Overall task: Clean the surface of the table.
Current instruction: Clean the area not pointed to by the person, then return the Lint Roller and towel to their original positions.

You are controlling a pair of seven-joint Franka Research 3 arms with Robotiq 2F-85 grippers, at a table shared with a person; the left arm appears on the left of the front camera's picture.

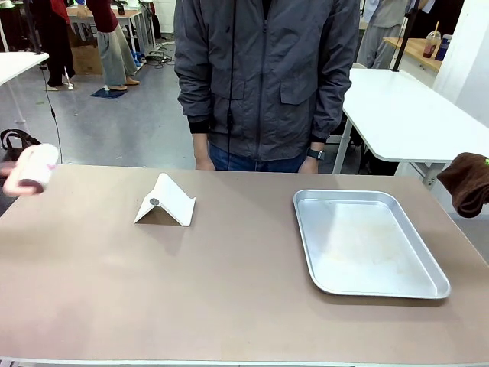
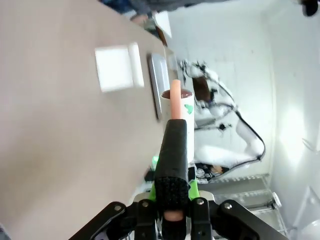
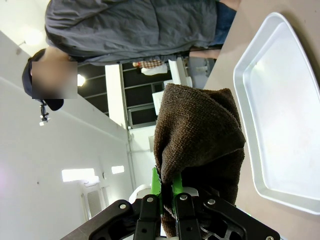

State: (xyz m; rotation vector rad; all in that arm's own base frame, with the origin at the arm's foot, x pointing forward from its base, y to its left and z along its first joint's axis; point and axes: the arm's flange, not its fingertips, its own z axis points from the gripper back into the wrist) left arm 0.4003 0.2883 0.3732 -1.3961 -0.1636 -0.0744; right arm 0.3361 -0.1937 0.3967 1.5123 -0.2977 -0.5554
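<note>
Table (image 1: 229, 298) room spreads across your front view: wide bare top from centre to the 6 o'clock edge. A white folded stand (image 1: 168, 200) sits toward 9 o'clock, a metal tray (image 1: 302, 229) at 4 o'clock, and a person (image 1: 267, 76) stands at the 12 o'clock edge. A blurred lint roller (image 1: 30, 170) hangs at the 9 o'clock edge, a brown cloth (image 1: 467, 182) past the 3 o'clock edge.

Left wrist view: your left gripper (image 2: 172, 192) is rolled sideways, clamped on the roller's black handle, table along 9 o'clock.

Right wrist view: your right gripper (image 3: 166, 192), also rolled, pinches the cloth; the tray lies at 3 o'clock.
</note>
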